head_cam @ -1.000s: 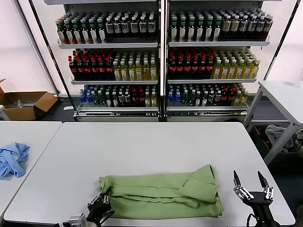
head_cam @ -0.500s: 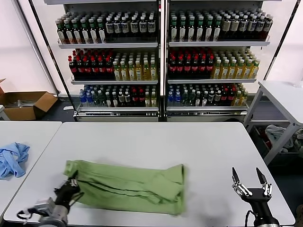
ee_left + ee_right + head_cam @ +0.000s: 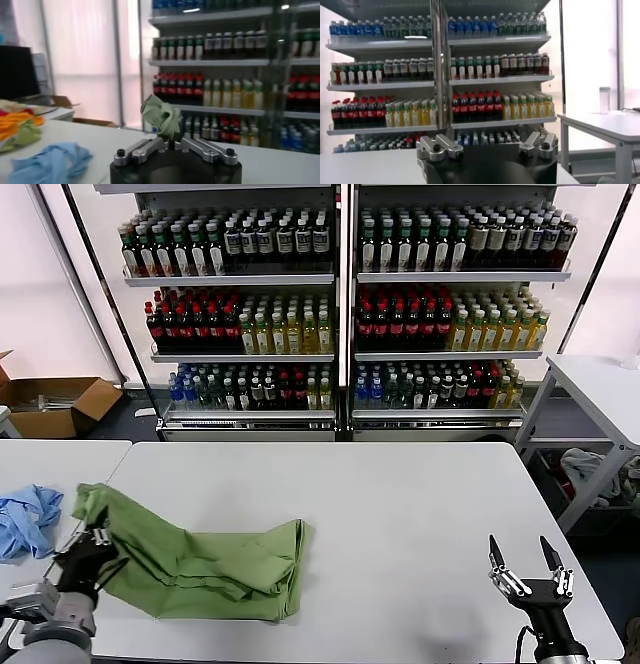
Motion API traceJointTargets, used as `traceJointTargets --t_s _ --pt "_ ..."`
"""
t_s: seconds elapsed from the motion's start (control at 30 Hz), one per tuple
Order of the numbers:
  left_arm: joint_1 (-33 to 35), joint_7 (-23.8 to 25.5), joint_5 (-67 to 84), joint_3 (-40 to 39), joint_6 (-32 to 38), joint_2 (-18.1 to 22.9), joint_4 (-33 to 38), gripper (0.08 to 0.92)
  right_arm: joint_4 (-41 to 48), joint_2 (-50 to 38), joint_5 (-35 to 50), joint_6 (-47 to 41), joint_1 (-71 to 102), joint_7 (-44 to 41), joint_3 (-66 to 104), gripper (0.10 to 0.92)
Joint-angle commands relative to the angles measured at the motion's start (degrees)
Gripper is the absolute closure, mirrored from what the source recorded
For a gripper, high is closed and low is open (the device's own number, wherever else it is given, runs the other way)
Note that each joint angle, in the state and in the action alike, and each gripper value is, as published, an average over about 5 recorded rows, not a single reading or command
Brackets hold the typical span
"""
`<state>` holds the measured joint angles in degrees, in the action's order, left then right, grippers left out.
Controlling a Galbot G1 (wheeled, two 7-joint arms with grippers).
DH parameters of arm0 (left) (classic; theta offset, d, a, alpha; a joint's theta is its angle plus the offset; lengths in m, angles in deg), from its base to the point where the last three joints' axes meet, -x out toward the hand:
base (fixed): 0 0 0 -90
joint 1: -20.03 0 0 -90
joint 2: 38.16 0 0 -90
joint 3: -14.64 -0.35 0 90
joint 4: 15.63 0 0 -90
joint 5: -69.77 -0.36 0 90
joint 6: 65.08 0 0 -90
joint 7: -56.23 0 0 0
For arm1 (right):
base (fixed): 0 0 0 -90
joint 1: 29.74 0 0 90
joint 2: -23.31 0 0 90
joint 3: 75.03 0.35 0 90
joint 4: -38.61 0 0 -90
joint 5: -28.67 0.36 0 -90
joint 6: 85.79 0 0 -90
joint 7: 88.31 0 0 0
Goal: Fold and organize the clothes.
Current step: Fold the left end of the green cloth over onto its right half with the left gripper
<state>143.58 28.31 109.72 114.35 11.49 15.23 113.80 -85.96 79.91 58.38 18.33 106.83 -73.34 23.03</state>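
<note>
Green cotton, the shirt (image 3: 195,559) lies on the left near part of the white counter (image 3: 400,514), loosely folded into a long, wrinkled bundle. One end of it is lifted off the surface and stretched toward the counter's left edge, and the other end lies flat near the middle. The left tool (image 3: 88,546) is pressed together on that raised end; in the left wrist view a small bunch of green cloth (image 3: 162,116) stands up between its jaws. I judge that the main risk is the fold itself: the pull comes from one corner only, so the layers may slide over each other and the bundle may open or twist. The grip holds only a small pinch of cloth, so it may slip out if the shirt drags on the counter. The raised end is also very near the gap to the next counter, where the blue garment (image 3: 28,521) lies, and it could hang over the edge or get mixed with that garment. The right tool (image 3: 530,562) hovers at the right near corner, spread wide and empty, well apart from the shirt.
</note>
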Motion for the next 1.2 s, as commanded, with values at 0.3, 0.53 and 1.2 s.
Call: traceJointTargets --t_s 0.3,0.53,1.2 --pt "-13.1 5.2 -15.7 -35.0 -1.7 4.2 -3.2 0.891 0.2 0.3 -0.5 0.0 -0.1 0.0 -0.4 0.203" --pt "-13.8 5.3 -19.2 -38.2 -1.6 5.6 -7.2 0.891 0.2 0.3 -0.9 0.0 -0.4 0.0 -0.8 0.203" --pt "-17.4 4.8 -21.7 -46.2 2.6 8.2 -7.8 0.547 -0.1 0.7 -1.6 -0.1 -0.6 0.0 -1.3 0.203"
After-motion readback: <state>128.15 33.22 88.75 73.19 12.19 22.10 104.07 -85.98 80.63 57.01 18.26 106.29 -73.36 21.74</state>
